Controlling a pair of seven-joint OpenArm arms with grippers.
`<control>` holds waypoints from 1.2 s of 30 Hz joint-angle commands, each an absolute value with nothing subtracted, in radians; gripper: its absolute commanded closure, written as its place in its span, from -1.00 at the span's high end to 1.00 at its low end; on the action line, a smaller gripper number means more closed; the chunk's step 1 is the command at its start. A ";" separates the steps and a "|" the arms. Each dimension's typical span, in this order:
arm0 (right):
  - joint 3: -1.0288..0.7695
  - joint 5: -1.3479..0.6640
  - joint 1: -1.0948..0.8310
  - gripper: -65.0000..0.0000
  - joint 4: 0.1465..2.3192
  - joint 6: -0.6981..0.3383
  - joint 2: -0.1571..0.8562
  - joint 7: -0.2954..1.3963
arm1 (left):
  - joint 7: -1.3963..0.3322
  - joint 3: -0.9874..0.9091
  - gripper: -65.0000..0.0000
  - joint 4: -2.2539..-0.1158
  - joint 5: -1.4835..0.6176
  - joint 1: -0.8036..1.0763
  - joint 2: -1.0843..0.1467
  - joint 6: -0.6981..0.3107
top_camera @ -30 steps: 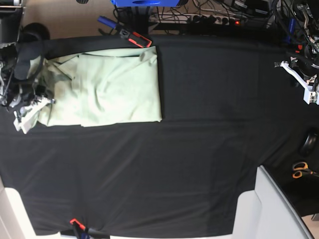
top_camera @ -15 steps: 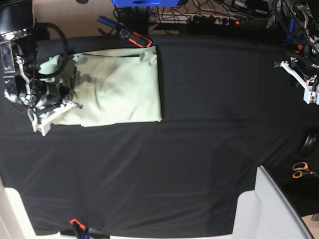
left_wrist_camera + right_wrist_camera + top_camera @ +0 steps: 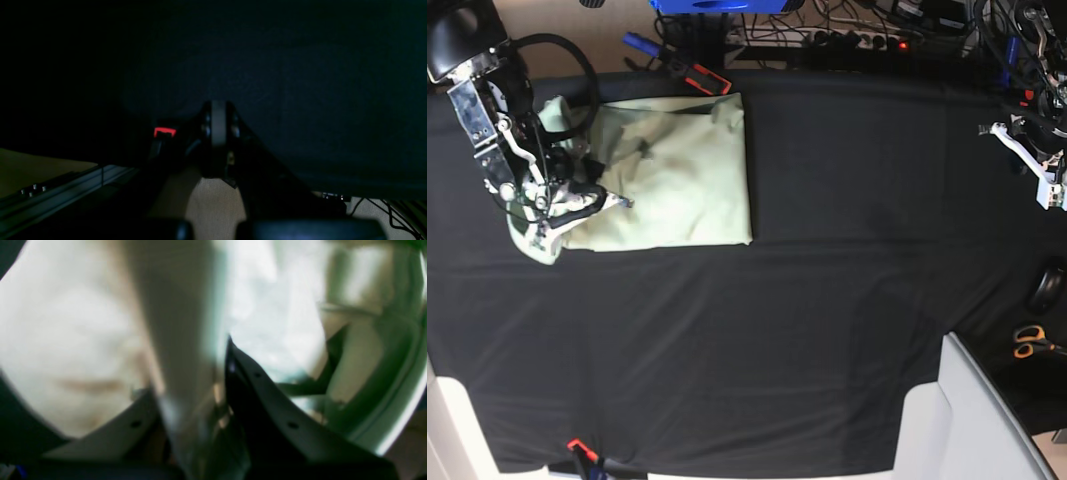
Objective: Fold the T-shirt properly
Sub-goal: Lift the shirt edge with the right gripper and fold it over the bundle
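Note:
The pale mint-green T-shirt [image 3: 677,170] lies partly folded at the back left of the black-covered table [image 3: 827,300]. My right gripper [image 3: 587,205] is over the shirt's left part, shut on a lifted fold of its fabric; a bunch of cloth hangs below the arm. Up close, the right wrist view shows the T-shirt [image 3: 83,340] filling the frame, with cloth pinched in the right gripper [image 3: 200,380]. At the table's far right edge my left gripper [image 3: 992,130] hangs off the shirt. In the left wrist view the left gripper [image 3: 218,133] is shut and holds nothing.
A red-and-black tool [image 3: 699,77] lies at the back edge just behind the shirt. Orange-handled scissors [image 3: 1030,342] sit at the far right. A white block [image 3: 972,420] juts in at the front right, and cables crowd the back edge.
The right arm has swung rightward and toward the back, carrying the shirt's left edge in over the body of the shirt. The left arm has not moved.

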State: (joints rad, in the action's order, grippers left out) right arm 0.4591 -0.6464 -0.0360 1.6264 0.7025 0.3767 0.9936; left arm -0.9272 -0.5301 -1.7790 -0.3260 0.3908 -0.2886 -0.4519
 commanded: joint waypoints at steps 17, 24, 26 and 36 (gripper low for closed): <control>0.657 -0.305 -0.007 -1.00 1.675 0.698 0.242 1.090 | -0.914 -0.538 -1.00 -1.793 -0.331 0.390 -0.306 -0.449; 0.688 -0.291 0.044 -1.00 1.641 0.698 0.196 1.121 | -0.914 -0.538 -1.00 -1.793 -0.331 0.392 -0.306 -0.449; 0.690 -0.291 0.051 -1.00 1.621 0.698 0.191 1.125 | -0.914 -0.538 -1.00 -1.793 -0.331 0.394 -0.306 -0.449; 0.802 -0.291 0.105 -1.00 1.535 0.698 0.168 1.129 | -0.914 -0.538 -1.00 -1.793 -0.331 0.392 -0.306 -0.449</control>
